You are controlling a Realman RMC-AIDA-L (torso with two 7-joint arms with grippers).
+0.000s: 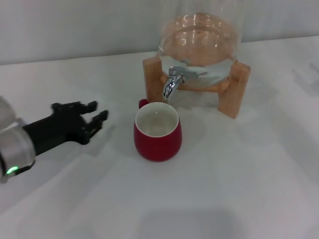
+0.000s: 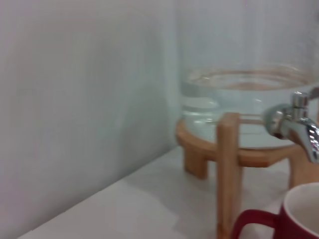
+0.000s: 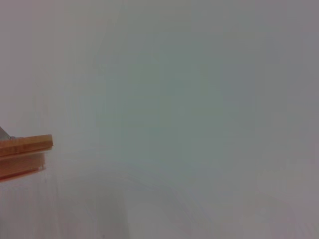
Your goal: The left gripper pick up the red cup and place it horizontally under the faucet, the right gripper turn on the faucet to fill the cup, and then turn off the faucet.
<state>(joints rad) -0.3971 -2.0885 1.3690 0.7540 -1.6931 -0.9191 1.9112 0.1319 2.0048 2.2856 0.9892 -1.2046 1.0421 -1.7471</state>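
Observation:
The red cup stands upright on the white table, its white inside empty, its small handle toward the back left. It sits just below and in front of the chrome faucet, which projects from the glass dispenser on a wooden stand. My left gripper is open and empty, left of the cup with a clear gap between them. The left wrist view shows the faucet, the wooden stand and the cup's rim and handle. My right gripper is out of view.
The white table spreads around the cup. A pale wall runs behind the dispenser. The right wrist view shows only a corner of the wooden stand and the pale surface.

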